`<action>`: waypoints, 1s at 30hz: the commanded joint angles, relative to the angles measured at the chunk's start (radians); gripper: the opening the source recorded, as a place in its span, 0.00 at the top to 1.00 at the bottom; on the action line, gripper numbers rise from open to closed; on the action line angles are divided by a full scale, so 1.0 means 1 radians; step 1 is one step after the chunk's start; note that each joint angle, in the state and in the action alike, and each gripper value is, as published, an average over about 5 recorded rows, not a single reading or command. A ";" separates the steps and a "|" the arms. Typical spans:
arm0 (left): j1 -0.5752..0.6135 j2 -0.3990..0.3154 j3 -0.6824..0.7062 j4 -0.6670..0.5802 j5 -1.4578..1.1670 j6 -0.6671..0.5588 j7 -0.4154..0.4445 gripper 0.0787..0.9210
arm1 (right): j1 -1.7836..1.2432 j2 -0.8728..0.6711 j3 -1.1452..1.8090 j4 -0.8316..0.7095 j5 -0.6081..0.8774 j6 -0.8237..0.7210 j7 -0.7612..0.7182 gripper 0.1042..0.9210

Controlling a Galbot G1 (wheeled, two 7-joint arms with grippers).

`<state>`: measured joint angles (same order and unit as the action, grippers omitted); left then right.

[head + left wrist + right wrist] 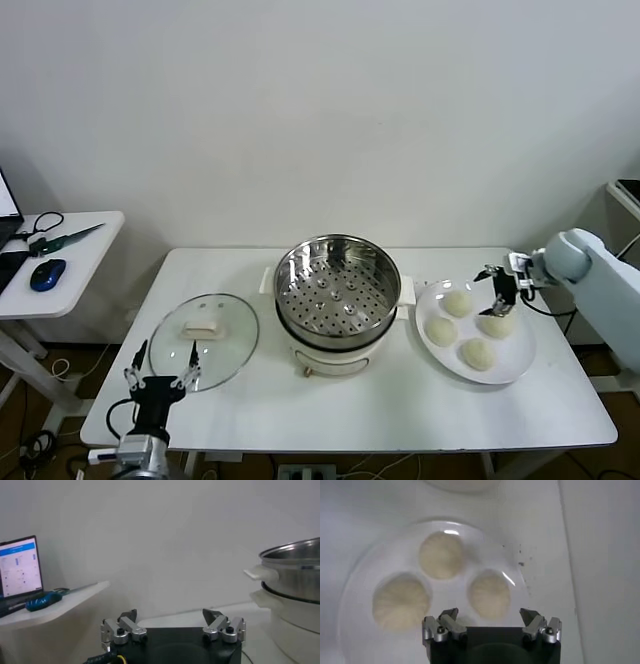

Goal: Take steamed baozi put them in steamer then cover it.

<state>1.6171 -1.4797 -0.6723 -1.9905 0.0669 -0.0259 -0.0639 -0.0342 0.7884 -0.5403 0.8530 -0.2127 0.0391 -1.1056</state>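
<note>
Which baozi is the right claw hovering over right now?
The right claw is over the baozi on the plate's outer edge, farthest from the steamer.

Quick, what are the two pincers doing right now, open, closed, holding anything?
Left pincer: open, empty, parked near the glass cover.
Right pincer: open, empty, above the baozi on the plate.

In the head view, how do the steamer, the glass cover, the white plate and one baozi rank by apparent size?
1. steamer
2. white plate and cover: they look nearly alike, so I do not rank them
3. baozi, clearly the smallest
</note>
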 commanded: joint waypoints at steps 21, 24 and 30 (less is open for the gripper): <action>-0.016 0.030 -0.017 0.027 -0.021 0.023 -0.007 0.12 | 0.084 0.311 -0.015 -0.431 -0.228 0.106 -0.015 0.12; -0.017 0.029 -0.016 0.028 -0.019 0.022 -0.007 0.12 | 0.082 0.323 -0.005 -0.443 -0.236 0.109 -0.014 0.12; -0.010 0.027 -0.015 0.030 -0.017 0.018 -0.007 0.12 | 0.081 0.333 -0.002 -0.456 -0.244 0.114 -0.017 0.12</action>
<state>1.6033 -1.4519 -0.6880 -1.9634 0.0496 -0.0065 -0.0704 0.0403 1.0901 -0.5540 0.4406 -0.4273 0.1449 -1.1226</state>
